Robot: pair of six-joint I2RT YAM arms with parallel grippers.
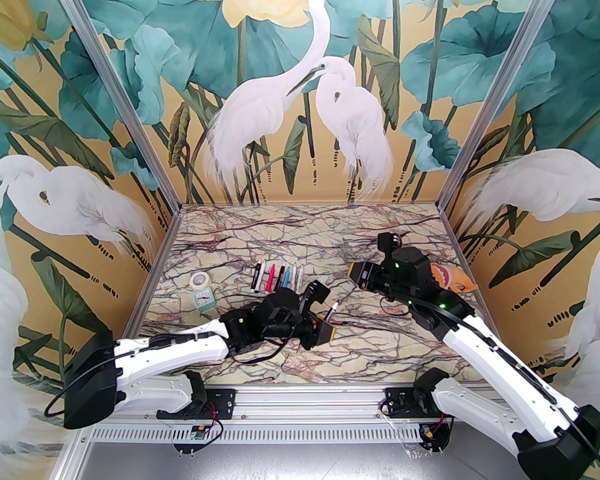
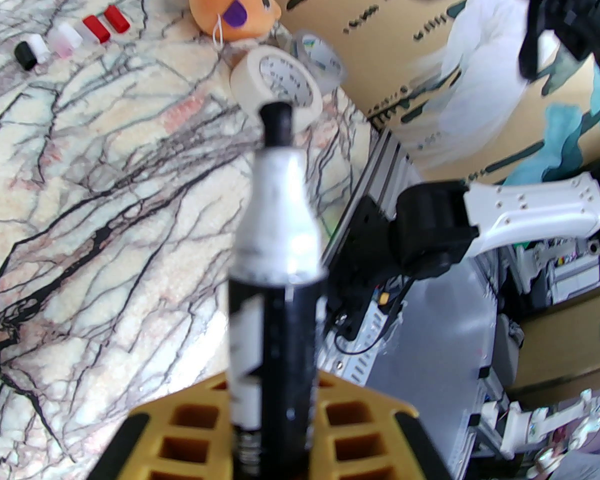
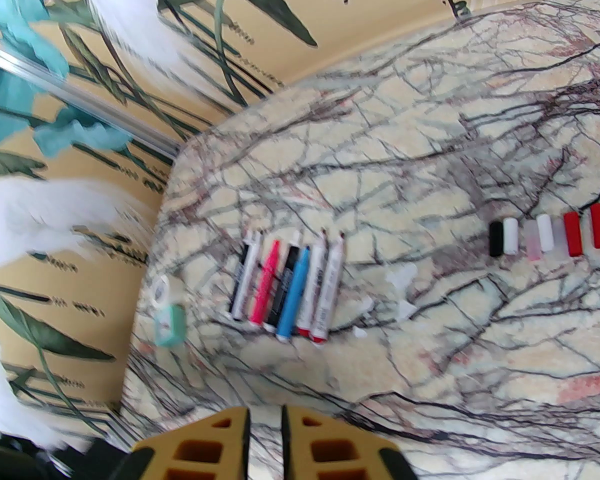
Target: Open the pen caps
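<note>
Left pincer (image 1: pixel 326 328) is clamped on a black pen (image 2: pixel 275 278), gripped by the barrel w/ the shaft sticking straight out betw. the pads. Nib end looks bare: silver neck + dark tip, no cap on it as far as I can tell. Right pincer (image 3: pixel 265 443) has its pads together w/ nothing betw. them, hanging over the table (image 1: pixel 305 228) right of centre.

Key relation: the row of pens (image 3: pixel 285 283) lies far and left of the left arm's wrist in the top view. About seven, side by side, touching or nearly so, long axes running near-far. The held pen tilts up and toward the far right, i.e. not parallel w/ the row. Left arm is clearly the nearer one; right arm is well apart, to the right. My read: next job is laying this pen down w/ the others, prob. at the row's right end, which needs the wrist turned so the axes match.

Pen caps (image 3: pixel 545 235) sit loose in their own row, right of the pens & well apart: black, white, pinkish, white, pale, two red.

Around: white clips (image 3: pixel 400 283) lie just right of the pens, near the likely landing spot, & could get nudged. Orange plush (image 2: pixel 235 5) + two tape rolls (image 2: pixel 277 83) sit by the right edge, past the caps. Green clock (image 1: pixel 203 298) w/ a small tape roll is left of the pens. None seems to block the left arm.
</note>
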